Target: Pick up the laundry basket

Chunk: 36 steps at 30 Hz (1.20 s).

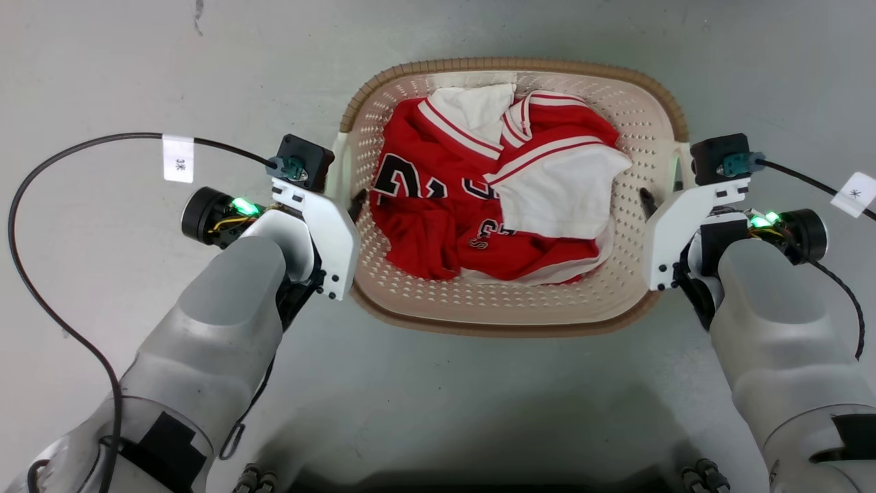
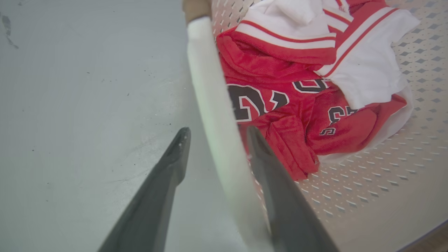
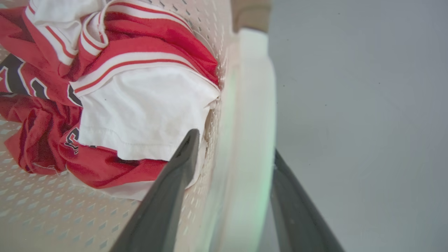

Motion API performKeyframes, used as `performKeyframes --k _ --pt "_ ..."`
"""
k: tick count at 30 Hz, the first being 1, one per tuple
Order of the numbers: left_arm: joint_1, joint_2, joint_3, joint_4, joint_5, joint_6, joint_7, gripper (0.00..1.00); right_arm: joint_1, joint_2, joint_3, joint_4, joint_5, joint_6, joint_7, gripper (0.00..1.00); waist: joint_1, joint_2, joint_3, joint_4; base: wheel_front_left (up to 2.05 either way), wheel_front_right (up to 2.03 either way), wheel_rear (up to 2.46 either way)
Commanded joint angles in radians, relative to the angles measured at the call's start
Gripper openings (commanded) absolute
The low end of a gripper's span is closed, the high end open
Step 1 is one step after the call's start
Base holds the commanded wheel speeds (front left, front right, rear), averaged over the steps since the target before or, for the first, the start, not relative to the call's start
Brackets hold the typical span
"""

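Laundry basket (image 1: 499, 327) rests on the grey floor (image 1: 137, 68), centred between both arms and loaded with red-and-white garments (image 1: 438, 212). Left hand (image 2: 217, 134) is spread, one finger outside and one inside the basket wall, straddling the white left handle (image 2: 210, 87); a gap shows beside the outer finger. Right hand (image 3: 235, 141) is likewise spread across the white right handle (image 3: 248, 105); contact cannot be determined.

Lab-like space: bare grey floor (image 1: 479, 411), tagged cables (image 1: 89, 147)
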Motion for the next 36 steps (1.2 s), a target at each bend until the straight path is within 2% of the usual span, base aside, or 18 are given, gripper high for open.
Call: performKeyframes --k 1,9,15,25,36 --pt "-0.014 0.01 -0.004 0.014 -0.005 0.003 -0.004 0.0 -0.01 -0.001 0.002 0.005 -0.008 -0.001 0.005 0.0 0.0 0.0001 0.0 0.001 0.0 0.0 0.0" --pt "-0.016 0.006 -0.054 0.03 -0.056 0.002 0.003 0.0 -0.003 -0.008 -0.03 0.005 -0.058 -0.001 0.01 0.0 0.0 0.0001 -0.006 0.004 0.0 0.0 0.0" --pt "0.01 0.013 -0.091 0.026 -0.112 0.002 0.029 0.0 0.017 -0.018 -0.067 0.01 -0.09 -0.001 0.039 0.0 0.0 0.0001 -0.054 0.002 0.0 0.0 0.0" --pt "0.108 0.038 -0.167 -0.001 -0.224 0.002 0.123 0.0 0.075 -0.018 -0.076 0.034 -0.144 -0.002 0.149 0.0 0.0 0.0001 -0.27 -0.013 0.0 0.0 0.0" --pt "0.177 0.109 -0.248 -0.081 -0.348 0.002 0.197 0.0 0.073 -0.02 0.013 0.053 -0.082 -0.003 0.32 0.0 0.0 0.0001 -0.496 -0.011 0.0 0.0 0.0"
